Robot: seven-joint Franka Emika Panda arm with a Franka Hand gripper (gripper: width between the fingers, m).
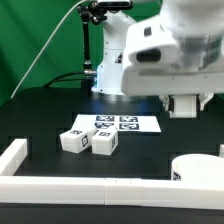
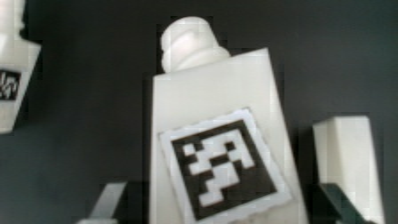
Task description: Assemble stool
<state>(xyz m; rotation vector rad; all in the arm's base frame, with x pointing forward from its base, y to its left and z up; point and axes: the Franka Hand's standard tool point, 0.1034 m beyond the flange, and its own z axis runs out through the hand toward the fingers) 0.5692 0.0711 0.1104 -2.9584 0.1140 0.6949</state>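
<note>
In the wrist view a white stool leg (image 2: 214, 110) with a black-and-white marker tag stands between my fingers (image 2: 111, 200), its narrow rounded tip pointing away. My gripper (image 2: 222, 205) is shut on it. In the exterior view my gripper (image 1: 185, 104) hangs above the table at the exterior view's right, with the held leg mostly hidden. Two more tagged legs (image 1: 72, 140) (image 1: 103, 143) lie side by side on the black table. The round white seat (image 1: 200, 170) sits at the front of the exterior view's right.
The marker board (image 1: 118, 124) lies flat behind the two legs. A long white border rail (image 1: 60, 185) runs along the front and up the exterior view's left. Other white parts (image 2: 15, 70) (image 2: 349, 155) show at the wrist view's edges.
</note>
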